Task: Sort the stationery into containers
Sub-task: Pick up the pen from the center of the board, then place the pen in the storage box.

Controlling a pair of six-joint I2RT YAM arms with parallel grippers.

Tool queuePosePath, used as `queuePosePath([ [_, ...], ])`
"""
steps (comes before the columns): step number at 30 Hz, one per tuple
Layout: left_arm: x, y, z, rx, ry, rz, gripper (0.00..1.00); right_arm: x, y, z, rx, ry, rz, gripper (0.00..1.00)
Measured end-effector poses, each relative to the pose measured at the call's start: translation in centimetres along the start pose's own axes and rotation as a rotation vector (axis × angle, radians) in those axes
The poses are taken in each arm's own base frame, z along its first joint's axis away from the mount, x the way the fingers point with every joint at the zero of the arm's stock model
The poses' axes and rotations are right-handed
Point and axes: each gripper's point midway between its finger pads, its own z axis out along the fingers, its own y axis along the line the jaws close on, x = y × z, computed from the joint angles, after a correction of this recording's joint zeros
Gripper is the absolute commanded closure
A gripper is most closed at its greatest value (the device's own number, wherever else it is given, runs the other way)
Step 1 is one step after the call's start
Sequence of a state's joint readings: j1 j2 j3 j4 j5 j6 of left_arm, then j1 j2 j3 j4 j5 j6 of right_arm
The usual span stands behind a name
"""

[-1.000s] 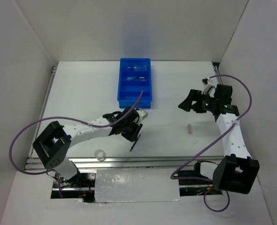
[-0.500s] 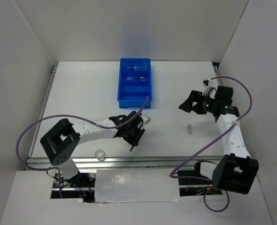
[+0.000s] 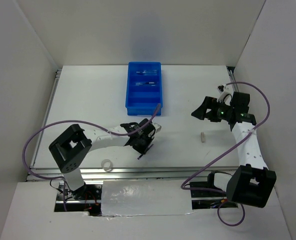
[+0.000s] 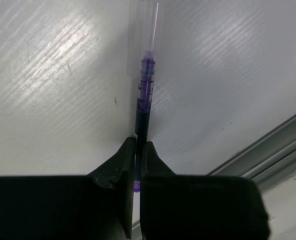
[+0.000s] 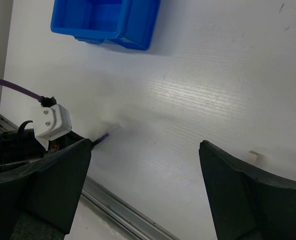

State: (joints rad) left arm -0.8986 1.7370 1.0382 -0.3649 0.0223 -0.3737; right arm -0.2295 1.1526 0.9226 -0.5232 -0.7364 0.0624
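Observation:
My left gripper [image 3: 144, 142] is shut on a thin purple pen [image 3: 141, 155] low over the table, near its front middle. In the left wrist view the pen [image 4: 144, 95] runs straight out from between the closed jaws of the left gripper [image 4: 138, 146], and its clear tip touches the table. The blue divided tray [image 3: 129, 90] stands behind it, with pens in its far compartments. A clear tape ring [image 3: 107, 164] lies at the front left. A white eraser stub [image 3: 203, 136] lies to the right. My right gripper [image 3: 200, 111] is open and empty above the table.
The table's metal front rail [image 4: 268, 150] runs close to the pen. The right wrist view shows the tray's near end [image 5: 137, 37], the pen tip [image 5: 103, 136], the eraser stub [image 5: 255, 156] and the left wrist's white camera block [image 5: 50, 122].
My left arm has swung its elbow to the right and the gripper has settled lower around the pen. The right arm has hardly moved.

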Motion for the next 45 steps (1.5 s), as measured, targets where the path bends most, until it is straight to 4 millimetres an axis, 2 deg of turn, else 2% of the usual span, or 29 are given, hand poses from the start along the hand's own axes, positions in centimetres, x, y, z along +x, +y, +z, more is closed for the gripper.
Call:
queuePosePath([
  [2,-0.1,0.0,-0.1,0.002,-0.004,0.004,0.99,-0.1,0.1,-0.1,-0.007,-0.004,0.007,0.06],
  [4,-0.5,0.0,-0.4,0.033,-0.021,-0.014,1.0,-0.2,0.4,-0.2,-0.026,-0.008,0.015,0.07],
  [6,-1.5,0.2,-1.8,0.1,-0.083,-0.054,1.0,-0.4,1.2,-0.3,-0.075,-0.013,0.021,0.08],
  [8,-3.4,0.7,-4.2,0.165,-0.171,-0.109,1.0,-0.7,2.4,-0.4,-0.137,-0.02,0.027,0.09],
  [11,-8.7,0.8,-8.8,0.31,-0.351,-0.172,1.0,-1.4,4.6,-0.7,-0.258,-0.033,0.029,0.1],
  [13,-11.6,0.5,-11.6,0.428,-0.465,-0.201,1.0,-2.0,6.3,-1.0,-0.34,-0.032,0.031,0.1],
  [16,-14.0,0.3,-15.7,0.567,-0.602,-0.233,1.0,-2.9,9.3,-1.1,-0.465,-0.021,0.021,0.1],
  [20,-14.5,-0.9,-19.8,0.664,-0.736,-0.245,1.0,-3.6,14.7,-1.3,-0.638,-0.01,-0.028,0.18],
  [22,-15.4,-1.8,-22.2,0.711,-0.804,-0.231,1.0,-3.6,17.4,-1.6,-0.715,0.007,-0.043,0.24],
  [24,-16.0,-2.3,-23.6,0.745,-0.844,-0.228,1.0,-3.8,19.3,-1.7,-0.775,0.026,-0.044,0.29],
  [29,-16.5,-2.8,-25.2,0.792,-0.873,-0.271,1.0,-5.1,22.1,-0.5,-0.856,0.063,0.006,0.35],
  [33,-16.7,-2.9,-25.5,0.809,-0.874,-0.3,1.0,-4.4,23.8,0.5,-0.896,0.119,0.031,0.39],
  [37,-16.8,-2.9,-25.8,0.823,-0.872,-0.319,1.0,-3.7,25.9,0.6,-0.92,0.152,-0.017,0.43],
  [41,-16.8,-3.0,-25.8,0.83,-0.867,-0.334,1.0,-3.6,26.9,0.4,-0.935,0.145,-0.07,0.48],
  [45,-16.8,-3.0,-25.9,0.83,-0.867,-0.335,1.0,-3.2,27.1,0.7,-0.928,0.15,-0.096,0.52],
])
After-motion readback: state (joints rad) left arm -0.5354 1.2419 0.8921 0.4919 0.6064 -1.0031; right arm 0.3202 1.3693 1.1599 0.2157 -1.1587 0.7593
